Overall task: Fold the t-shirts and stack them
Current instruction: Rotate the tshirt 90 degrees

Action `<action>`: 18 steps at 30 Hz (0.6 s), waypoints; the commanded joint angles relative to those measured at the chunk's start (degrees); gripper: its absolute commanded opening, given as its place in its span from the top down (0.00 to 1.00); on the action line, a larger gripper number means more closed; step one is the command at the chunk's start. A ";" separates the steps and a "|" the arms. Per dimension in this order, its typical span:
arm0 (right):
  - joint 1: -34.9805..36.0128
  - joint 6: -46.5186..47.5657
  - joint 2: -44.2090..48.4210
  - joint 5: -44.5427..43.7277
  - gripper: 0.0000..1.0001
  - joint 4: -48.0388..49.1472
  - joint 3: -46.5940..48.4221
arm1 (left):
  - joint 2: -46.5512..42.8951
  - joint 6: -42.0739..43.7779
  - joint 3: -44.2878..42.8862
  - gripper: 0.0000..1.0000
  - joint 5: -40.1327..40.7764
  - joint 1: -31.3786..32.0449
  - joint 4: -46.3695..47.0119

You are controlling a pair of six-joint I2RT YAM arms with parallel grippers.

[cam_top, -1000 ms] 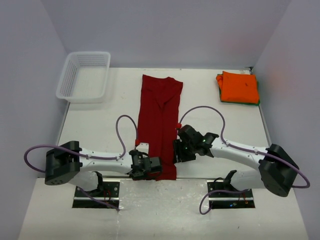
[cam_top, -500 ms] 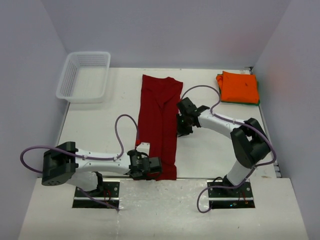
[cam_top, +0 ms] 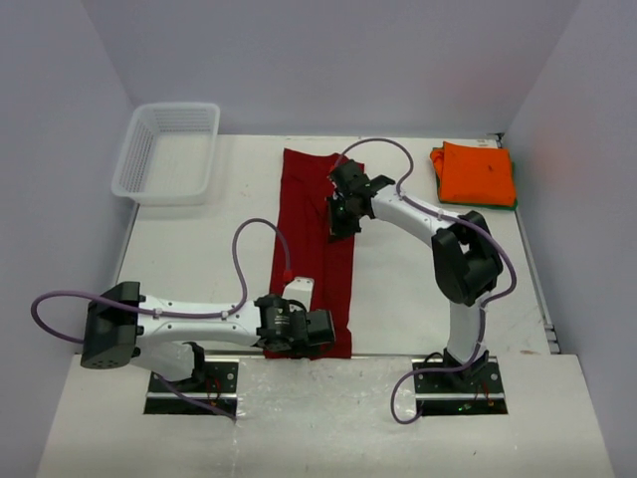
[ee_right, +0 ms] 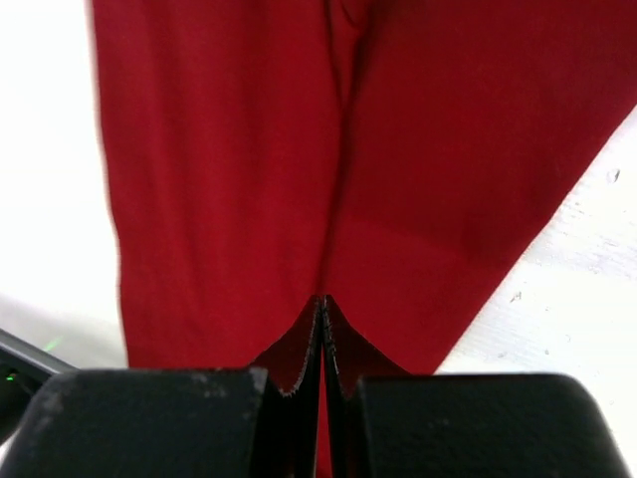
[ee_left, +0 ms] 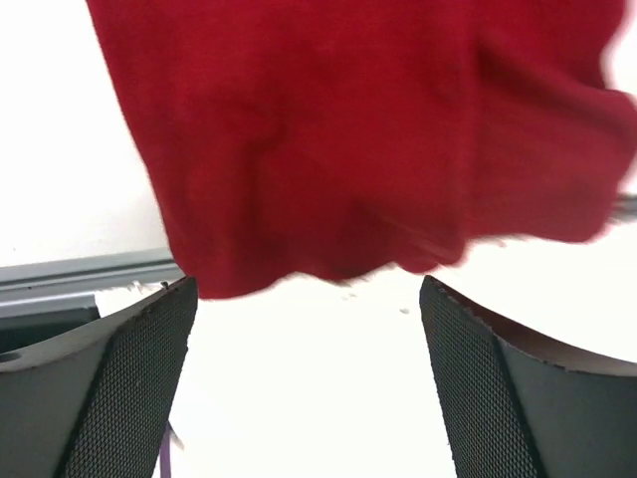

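Folding table, seen from above: my right gripper (ee_right: 321, 309) has its jaws pressed together on nothing above the dark red t-shirt (cam_top: 314, 249), over the soft, matte knit near the shirt's central crease, where the cloth lies flat below my two matte black fingers (ee_right: 149, 418). My left gripper (ee_left: 309, 299) sits at the near end of the same shirt with its jaws spread wide and nothing between them; its dark pads (ee_left: 129, 378) show a fine dotted grain, and the wavy hem lies just beyond them. The shirt is a long narrow strip running near to far down the middle of the white table (cam_top: 199, 259). At the far right lies a bright orange t-shirt (cam_top: 476, 172), folded square on a green one (cam_top: 478, 205) that shows only an edge. A white plastic mesh basket (cam_top: 164, 189) stands at the far left.
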State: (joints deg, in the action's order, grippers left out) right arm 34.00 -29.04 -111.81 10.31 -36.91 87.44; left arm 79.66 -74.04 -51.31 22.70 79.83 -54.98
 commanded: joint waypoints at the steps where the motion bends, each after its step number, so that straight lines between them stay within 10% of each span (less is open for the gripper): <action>1: -0.42 1.79 -1.92 1.47 1.00 -3.17 0.54 | 0.50 -2.86 -5.81 0.08 4.54 1.82 -5.65; 5: -1.21 2.14 -1.05 -0.28 1.00 -2.91 -1.65 | 2.60 0.11 -9.94 0.31 9.28 -0.55 -6.45; 9: -1.74 2.41 4.04 -3.10 1.00 -2.38 -4.99 | 5.50 6.52 -15.74 1.00 13.24 -4.32 -4.70; 18: -6.84 3.63 15.21 -3.54 1.00 -3.70 -7.37 | 8.23 28.93 -17.25 1.00 7.11 -22.51 12.59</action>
State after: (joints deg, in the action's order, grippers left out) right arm 28.53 -26.85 -100.44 7.03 -40.34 79.26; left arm 87.48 -55.33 -68.40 31.27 63.09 -51.68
